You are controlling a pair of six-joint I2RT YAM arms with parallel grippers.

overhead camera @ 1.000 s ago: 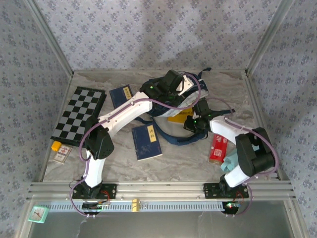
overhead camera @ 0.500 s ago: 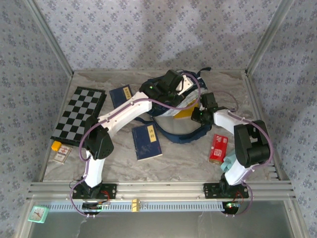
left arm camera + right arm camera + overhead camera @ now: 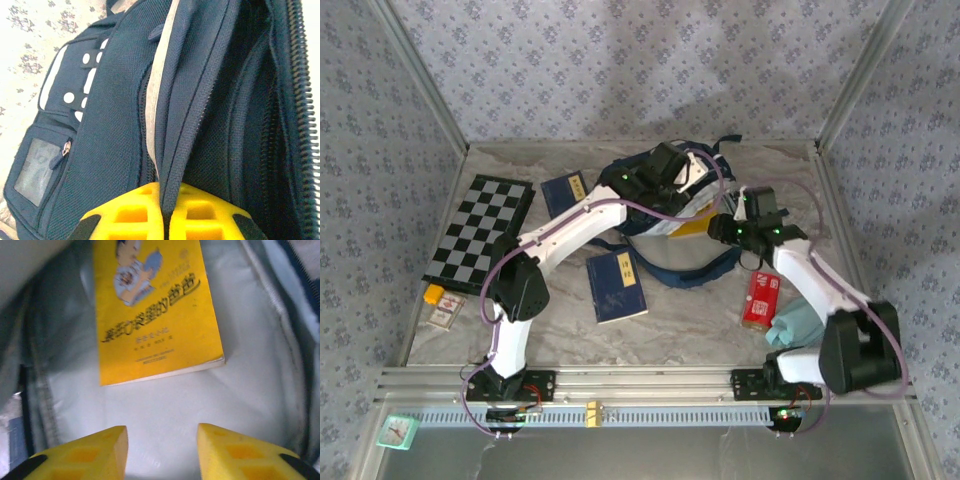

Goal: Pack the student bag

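Note:
The student bag point(image 3: 655, 205), navy with white patches, lies at the back middle of the table. My left gripper point(image 3: 667, 168) is shut on the navy edge strip of the bag's opening point(image 3: 172, 165), which runs down between the yellow fingers point(image 3: 125, 215). My right gripper point(image 3: 720, 226) is at the bag's mouth on its right side and stands open point(image 3: 162, 440) with nothing between its fingers. Just beyond it a yellow book point(image 3: 155, 310) lies flat on the bag's pale lining point(image 3: 165, 400), apart from the fingertips.
A chessboard point(image 3: 480, 228) lies at the left with small items point(image 3: 440, 305) below it. Two blue books point(image 3: 565, 192) point(image 3: 616, 284) lie left of and in front of the bag. A red box point(image 3: 760, 298) and a teal cloth point(image 3: 798, 325) lie by the right arm.
My right gripper has moved up away from the yellow book in the bag's mouth and opened, leaving the book inside. The left gripper has kept its hold and place.

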